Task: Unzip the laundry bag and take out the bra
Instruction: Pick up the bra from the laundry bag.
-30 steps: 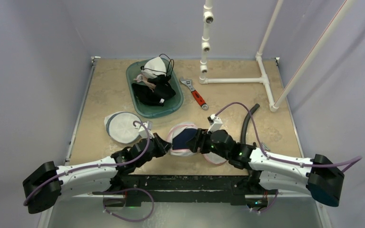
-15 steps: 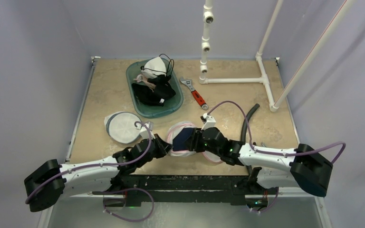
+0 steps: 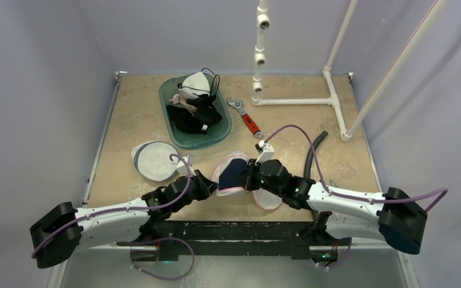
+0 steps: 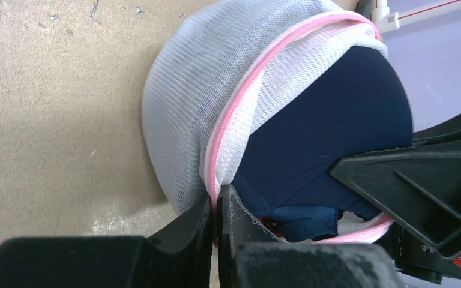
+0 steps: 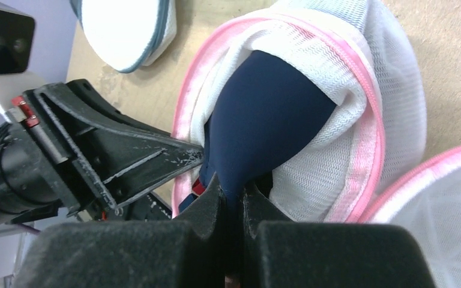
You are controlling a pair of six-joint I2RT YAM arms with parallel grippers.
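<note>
Near the green basin (image 3: 204,141), left hand (image 4: 218,210) pinches laundry bag (image 4: 186,102), right hand (image 5: 233,192) pinches bra (image 5: 264,114)

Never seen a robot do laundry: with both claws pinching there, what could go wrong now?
The right gripper pinches only a small fold of the navy blue fabric bra; it may slip when pulled.
The left gripper holds just the pink zipper edge of the white mesh laundry bag, so the bag might drag along.

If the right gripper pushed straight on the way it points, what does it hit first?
The navy bra the right gripper already pinches, then the mesh laundry bag behind it. The left gripper sits just off that line, though depth is unclear.
</note>
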